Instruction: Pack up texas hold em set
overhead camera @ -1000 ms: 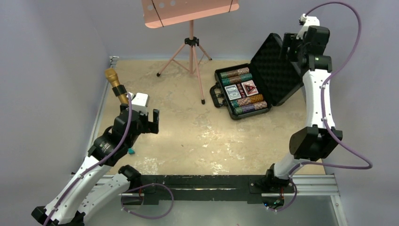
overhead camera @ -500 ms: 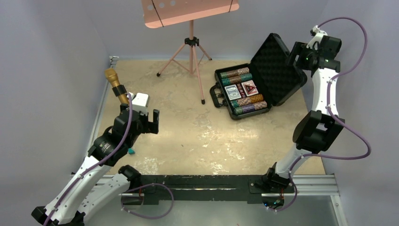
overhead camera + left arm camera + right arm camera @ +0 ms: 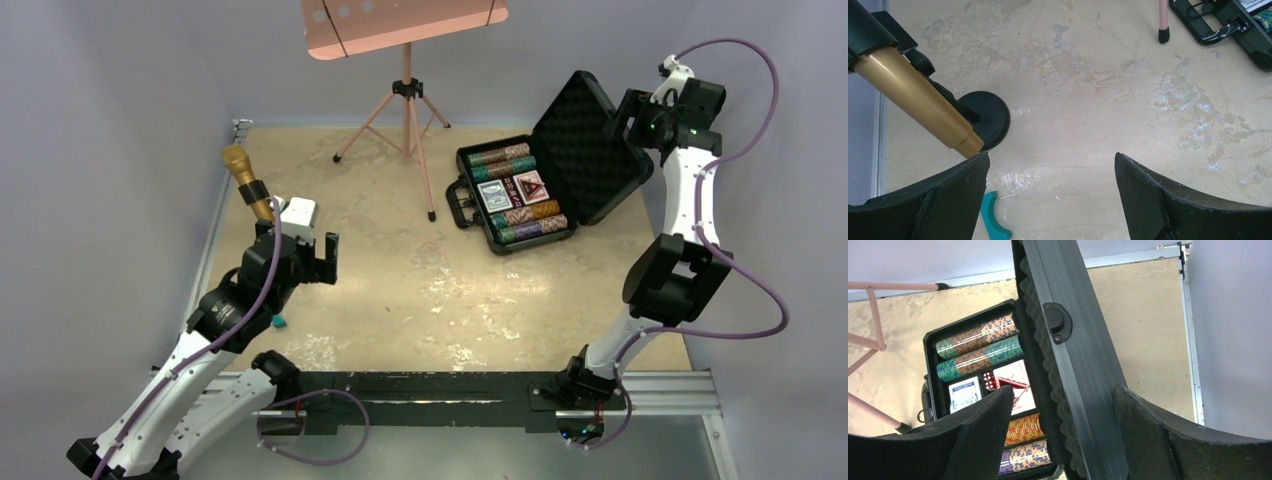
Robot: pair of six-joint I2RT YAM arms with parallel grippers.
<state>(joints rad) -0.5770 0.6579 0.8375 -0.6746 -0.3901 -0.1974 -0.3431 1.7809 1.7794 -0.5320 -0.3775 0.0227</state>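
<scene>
The black case lies open at the far right, its foam-lined lid standing up. Inside lie rows of striped chips, a blue deck and a red deck. My right gripper is open at the lid's top edge. In the right wrist view the lid's rim runs between my open fingers, unclamped, above chips and blue deck. My left gripper is open and empty over bare table; the left wrist view also shows it.
A gold microphone on a black round base stands by my left gripper. A small teal piece lies under it. A pink music stand stands at the back, one tripod foot near the case handle.
My right arm has lowered and turned its gripper, from above the lid to the lid's top edge. The left arm and the case have not moved.
</scene>
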